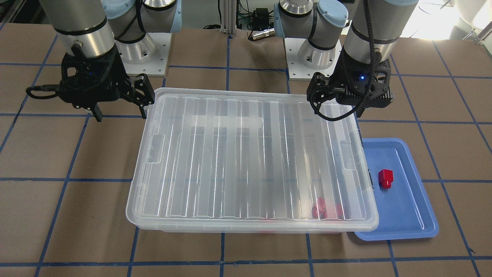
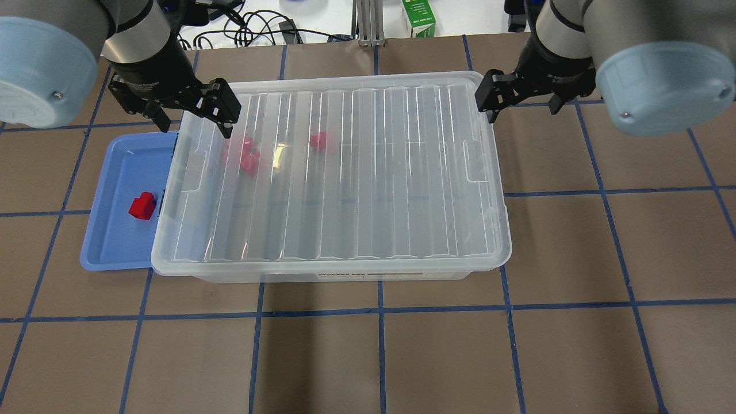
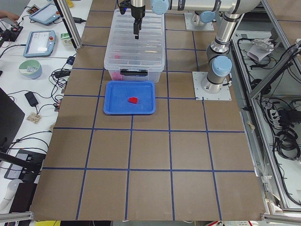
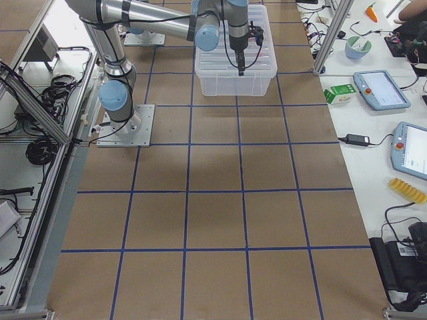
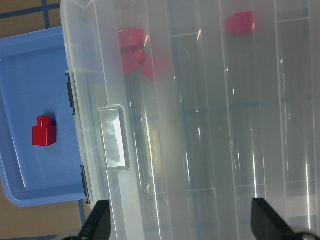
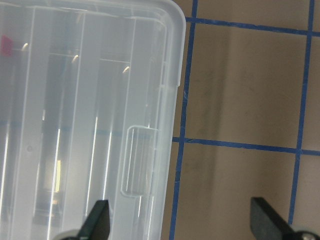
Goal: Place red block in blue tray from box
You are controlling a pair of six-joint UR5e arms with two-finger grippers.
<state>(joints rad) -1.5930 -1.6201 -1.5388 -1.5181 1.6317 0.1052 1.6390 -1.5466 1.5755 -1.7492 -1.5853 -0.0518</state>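
One red block lay in blue tray; four more inside box, lid on. Left end effector and right end effector hovered spread apart, empty. Block likely light, rigid, slick: pinch flat sides, avoid studded top.

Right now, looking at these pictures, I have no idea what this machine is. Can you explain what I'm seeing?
It is a robot with two arms at a table, each ending in a two-finger claw. One picture faces it, one looks over its shoulders, two look from the table's ends, two from its wrists. A lidded clear box holds red blocks; a blue tray beside it holds one red block. The left claw and right claw are open, holding nothing.
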